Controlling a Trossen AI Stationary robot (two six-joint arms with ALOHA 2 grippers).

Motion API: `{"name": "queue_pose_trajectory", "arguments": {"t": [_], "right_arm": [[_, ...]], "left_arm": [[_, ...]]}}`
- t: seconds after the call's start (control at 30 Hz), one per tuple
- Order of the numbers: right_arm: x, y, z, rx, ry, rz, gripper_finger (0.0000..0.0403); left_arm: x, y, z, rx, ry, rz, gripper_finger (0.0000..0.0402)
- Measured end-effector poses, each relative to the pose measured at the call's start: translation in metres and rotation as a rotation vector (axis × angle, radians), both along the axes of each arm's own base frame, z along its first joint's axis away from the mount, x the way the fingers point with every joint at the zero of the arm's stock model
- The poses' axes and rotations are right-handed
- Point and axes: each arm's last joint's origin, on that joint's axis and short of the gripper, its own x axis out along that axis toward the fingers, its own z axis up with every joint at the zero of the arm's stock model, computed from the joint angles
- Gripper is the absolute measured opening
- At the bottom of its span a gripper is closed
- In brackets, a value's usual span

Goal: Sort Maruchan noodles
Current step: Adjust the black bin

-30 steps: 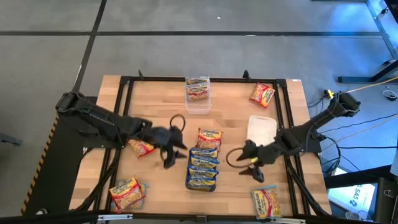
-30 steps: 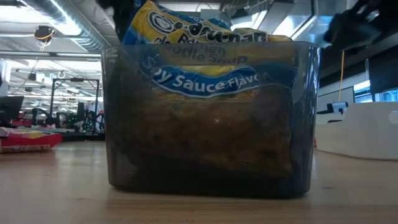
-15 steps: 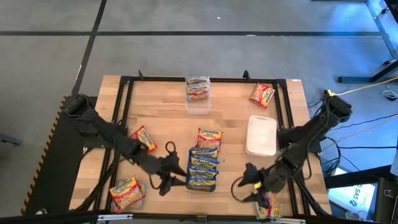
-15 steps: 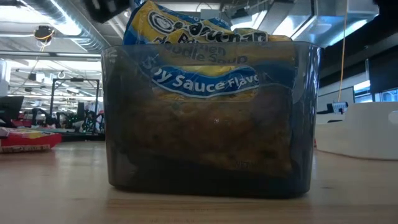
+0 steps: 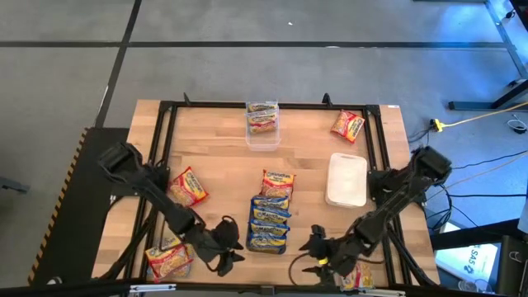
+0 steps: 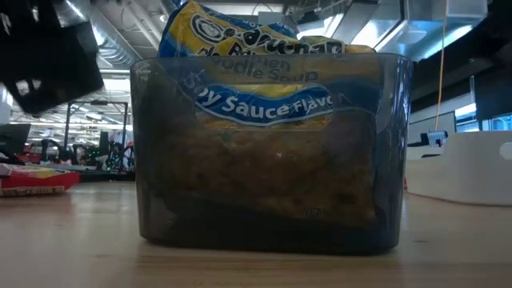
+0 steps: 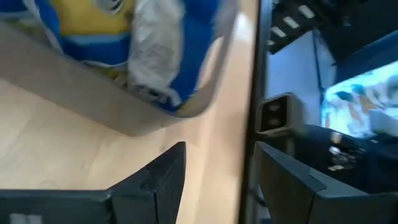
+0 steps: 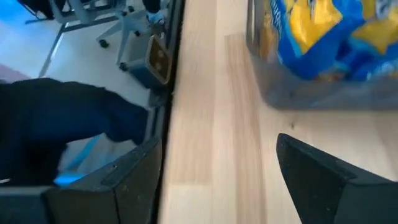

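Several blue-banded Maruchan packets (image 5: 269, 224) are stacked in a dark grey tray (image 6: 264, 216) in the middle of the table. Another packet (image 5: 278, 182) lies just beyond the tray. Single packets lie at the left (image 5: 188, 186), near right (image 5: 355, 272) and far right (image 5: 347, 124), two overlap at the near left, and at least two sit in a clear tub (image 5: 262, 120). My left gripper (image 5: 233, 249) hovers open just left of the tray's near end (image 7: 124, 106). My right gripper (image 5: 309, 252) hovers open to the right of the same end (image 8: 323, 93). Both hold nothing.
A white tray (image 5: 346, 180) sits at the right of the table. A black frame rail (image 5: 272, 106) borders the tabletop. Bare wood shows between the tray and each gripper and across the middle left of the table. The room lies beyond the far edge.
Both grippers have swung toward the table's near edge. The left one went from beside the tray's far left to its near left corner. The right one went from the tray's right side to near its near right corner. No packet has visibly moved.
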Motion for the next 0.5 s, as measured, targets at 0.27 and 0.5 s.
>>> {"name": "queue_pose_trajectory", "arguments": {"t": [0.27, 0.5], "right_arm": [[0.032, -0.008, -0.029, -0.015, -0.045, -0.038, 0.0292], [0.042, -0.022, -0.032, -0.053, -0.047, -0.15, 0.0292]], "left_arm": [[0.015, 0.002, -0.029, 0.01, 0.013, 0.035, 0.0183], [0.022, 0.011, -0.029, 0.034, 0.003, 0.077, 0.0183]]}}
